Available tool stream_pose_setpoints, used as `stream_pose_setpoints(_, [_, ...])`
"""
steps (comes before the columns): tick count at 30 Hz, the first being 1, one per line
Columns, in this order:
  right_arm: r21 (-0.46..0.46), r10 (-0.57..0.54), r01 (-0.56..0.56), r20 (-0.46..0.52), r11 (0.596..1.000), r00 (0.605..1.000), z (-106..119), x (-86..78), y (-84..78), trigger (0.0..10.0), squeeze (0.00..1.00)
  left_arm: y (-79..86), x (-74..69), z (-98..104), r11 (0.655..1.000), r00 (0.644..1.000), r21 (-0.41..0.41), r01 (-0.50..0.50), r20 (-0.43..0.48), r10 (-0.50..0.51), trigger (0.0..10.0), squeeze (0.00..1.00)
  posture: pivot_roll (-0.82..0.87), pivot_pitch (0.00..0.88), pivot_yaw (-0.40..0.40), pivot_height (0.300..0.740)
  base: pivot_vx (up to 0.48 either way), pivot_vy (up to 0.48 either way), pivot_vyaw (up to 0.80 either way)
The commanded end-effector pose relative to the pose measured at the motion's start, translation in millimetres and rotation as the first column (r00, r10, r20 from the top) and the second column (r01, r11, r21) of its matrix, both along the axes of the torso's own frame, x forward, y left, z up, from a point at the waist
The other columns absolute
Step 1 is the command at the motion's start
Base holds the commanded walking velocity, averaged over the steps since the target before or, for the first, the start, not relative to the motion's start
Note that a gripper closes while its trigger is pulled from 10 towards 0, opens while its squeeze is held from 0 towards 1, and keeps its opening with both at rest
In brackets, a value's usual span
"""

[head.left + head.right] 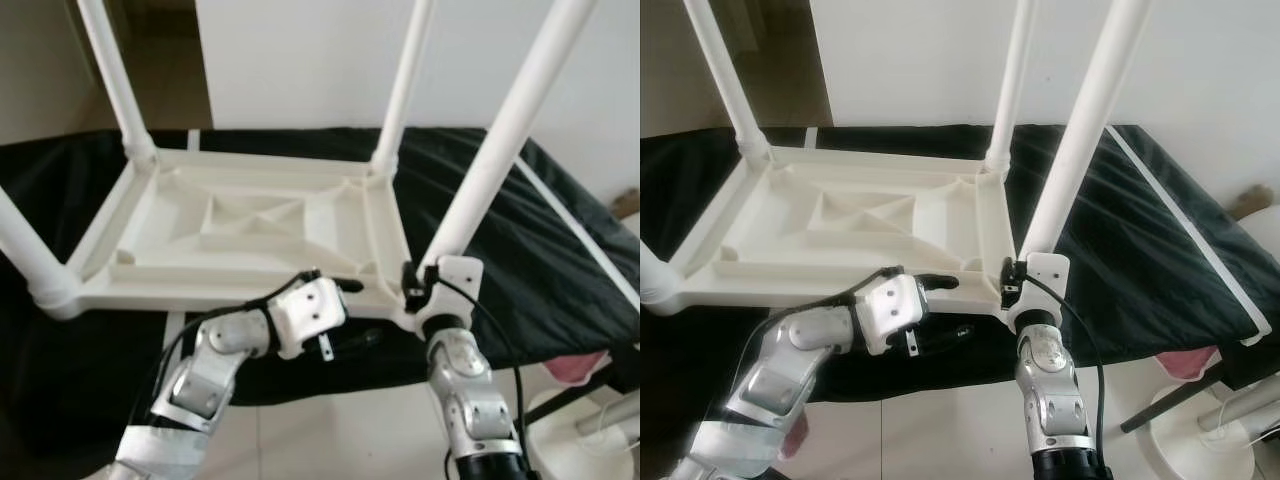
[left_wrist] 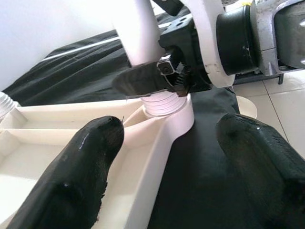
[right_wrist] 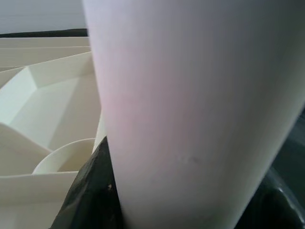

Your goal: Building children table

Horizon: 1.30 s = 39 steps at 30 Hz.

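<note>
Soft, even daylight fills both eye views, slightly hazy and low in contrast, with the white wall (image 1: 300, 60) washed out. The black cloth (image 1: 1140, 240) shows a faint sheen. In the right wrist view the white leg (image 3: 195, 109) is close, blurred and featureless.

The table top (image 1: 250, 230) lies upside down on a cloth (image 1: 540, 260), a leg (image 1: 500, 150) rising from each corner. The right gripper (image 1: 425, 285) sits at the near right leg's base, clasping it. The left gripper (image 1: 345, 310) is just left of it, fingers apart astride the top's near rim
</note>
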State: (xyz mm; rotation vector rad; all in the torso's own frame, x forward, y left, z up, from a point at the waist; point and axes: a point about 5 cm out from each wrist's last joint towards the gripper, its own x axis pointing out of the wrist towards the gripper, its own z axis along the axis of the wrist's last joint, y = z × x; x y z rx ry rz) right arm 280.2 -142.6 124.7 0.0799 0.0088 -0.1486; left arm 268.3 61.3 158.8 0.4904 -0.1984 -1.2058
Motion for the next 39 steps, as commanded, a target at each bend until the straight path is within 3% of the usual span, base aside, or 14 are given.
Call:
stream_pose_setpoints(1, [0.023,-0.085,0.088,-0.112,0.996,0.99,-21,-8.3,-6.5,10.0,0.0,-1.0,3.9,0,0.997,0.997,-0.032,-0.073,0.017,0.074,10.0,0.0,0.0,0.0,-0.064,0.74,0.0,0.0,0.0])
stream_pose_setpoints(13, [0.014,-0.08,0.081,-0.106,0.997,0.991,-16,-8.6,-1.9,10.0,0.0,-6.5,3.1,2,0.996,0.997,-0.06,-0.072,0.01,0.073,10.0,0.0,0.0,0.0,-0.068,0.74,0.0,0.0,0.0])
stream_pose_setpoints(14, [0.015,-0.054,0.055,-0.084,0.998,0.995,-13,-7.5,-0.5,10.0,1.0,-8.5,0.5,0,0.996,0.998,-0.063,-0.064,0.002,0.064,10.0,0.0,0.0,0.0,-0.068,0.74,0.0,0.0,0.0])
stream_pose_setpoints(18, [0.01,-0.014,0.014,-0.041,1.0,0.999,-6,-5.9,0.9,10.0,1.0,-11.1,-1.9,-1,0.996,0.999,-0.066,-0.053,-0.011,0.053,10.0,0.0,0.0,0.0,-0.067,0.74,0.0,0.0,0.0])
stream_pose_setpoints(22, [-0.014,0.041,-0.041,0.006,0.999,0.999,2,-2.1,-8.1,10.0,1.0,-14.0,-4.7,-4,0.997,0.999,-0.062,-0.037,-0.024,0.036,10.0,0.0,0.0,0.003,-0.063,0.74,0.0,0.0,0.0])
stream_pose_setpoints(23, [-0.024,0.059,-0.059,0.019,0.998,0.998,4,-1.2,-11.7,10.0,0.65,-14.7,-5.4,-4,0.998,0.999,-0.059,-0.033,-0.024,0.032,10.0,0.0,0.0,0.003,-0.063,0.74,0.0,0.0,0.0])
stream_pose_setpoints(24, [-0.028,0.09,-0.089,0.028,0.996,0.996,5,-0.3,-15.0,10.0,0.0,-15.2,-5.6,-4,0.998,0.999,-0.058,-0.029,-0.021,0.028,10.0,0.0,0.0,0.009,-0.061,0.74,0.0,0.0,0.0])
stream_pose_setpoints(28, [-0.035,0.183,-0.182,0.048,0.983,0.982,8,0.9,-18.6,10.0,0.0,-15.1,-4.4,-3,0.998,0.999,-0.057,-0.031,-0.017,0.03,10.0,0.0,-0.01,0.015,-0.057,0.74,0.0,0.0,0.0])
stream_pose_setpoints(32, [-0.041,0.209,-0.207,0.055,0.977,0.976,9,1.1,-18.8,10.0,0.0,-14.8,-3.8,-3,0.998,0.999,-0.058,-0.033,-0.017,0.032,10.0,0.0,-0.01,0.014,-0.054,0.74,0.0,0.0,0.0])
stream_pose_setpoints(34, [-0.053,0.3,-0.296,0.069,0.954,0.952,10,3.0,-18.1,10.0,0.0,-14.6,-2.1,-3,0.998,0.999,-0.048,-0.036,-0.013,0.035,10.0,0.0,-0.01,0.015,-0.059,0.74,0.0,0.0,0.0])
stream_pose_setpoints(36, [-0.053,0.3,-0.296,0.069,0.954,0.952,10,3.0,-18.1,10.0,0.0,-14.6,-2.1,-3,0.998,0.999,-0.048,-0.036,-0.013,0.035,10.0,0.0,-0.01,0.015,-0.059,0.74,0.0,0.0,0.0])
stream_pose_setpoints(39, [-0.101,0.499,-0.491,0.086,0.865,0.862,14,8.1,-18.7,10.0,0.0,-17.9,-2.2,-2,0.998,0.999,-0.054,-0.03,-0.016,0.029,10.0,0.0,-0.01,0.015,-0.058,0.74,0.0,0.0,0.0])
